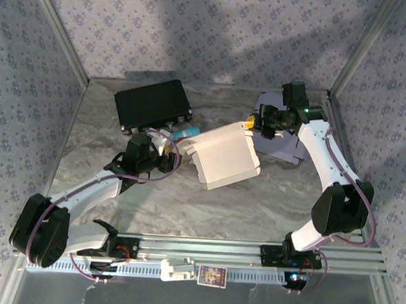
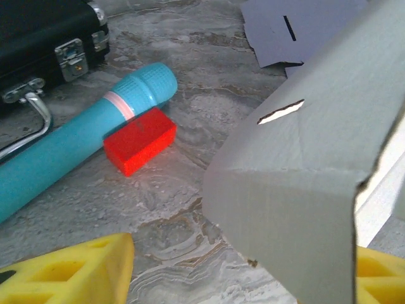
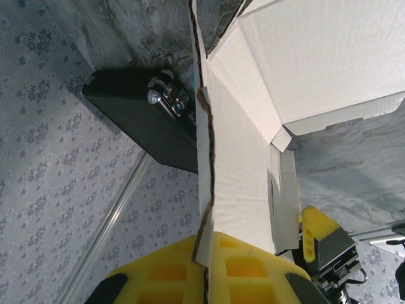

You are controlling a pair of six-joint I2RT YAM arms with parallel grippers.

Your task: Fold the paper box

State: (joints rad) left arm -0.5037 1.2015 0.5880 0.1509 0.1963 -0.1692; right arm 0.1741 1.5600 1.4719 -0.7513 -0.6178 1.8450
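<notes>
On the worktop (image 1: 254,210), centrally, sits the half-formed paper box (image 1: 225,157): light, easily creased card, best taken by a flap edge. Right fingers (image 3: 218,269) pinch its far flap; left fingers (image 2: 69,272) spread open, straddling its corner.

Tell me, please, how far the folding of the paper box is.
Done: the paper box has its walls raised and creased. In hand: the right gripper is shut on one flap edge; the left gripper stands open at a corner of the box. Left: the inside is open and flaps stand untucked, so closing remains.
</notes>
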